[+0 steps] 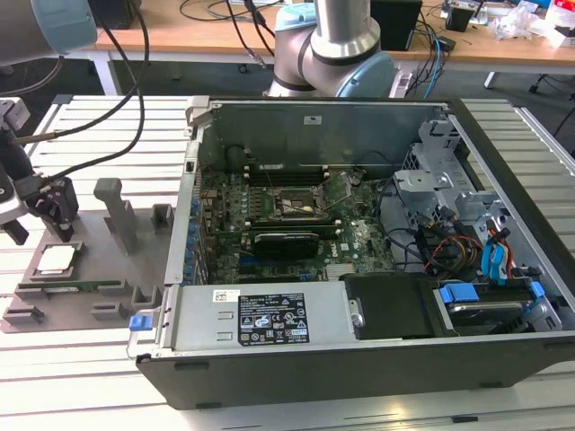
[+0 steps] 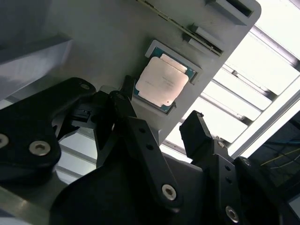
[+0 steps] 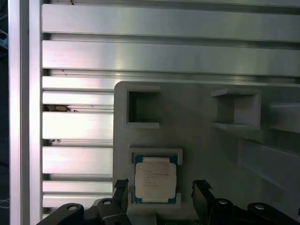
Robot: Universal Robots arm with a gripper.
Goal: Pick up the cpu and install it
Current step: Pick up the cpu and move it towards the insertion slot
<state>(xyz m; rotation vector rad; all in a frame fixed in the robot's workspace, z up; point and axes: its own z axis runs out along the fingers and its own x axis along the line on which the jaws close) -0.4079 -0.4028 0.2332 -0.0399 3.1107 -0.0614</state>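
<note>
While the jaws hang over the grey tray [image 1: 108,269] at the exterior view's left, the cpu [image 1: 56,260] lies in its pocket, well apart from the computer case [image 1: 359,346]. The second wrist view shows the jaws open. In the first wrist view they flank the cpu [image 3: 155,185]; a clean grasp probably needs them centred and square.

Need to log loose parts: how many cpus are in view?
1. The cpu lies recessed in the grey holder, at the exterior view's left, outside the computer case, beneath the open fingers.
</note>
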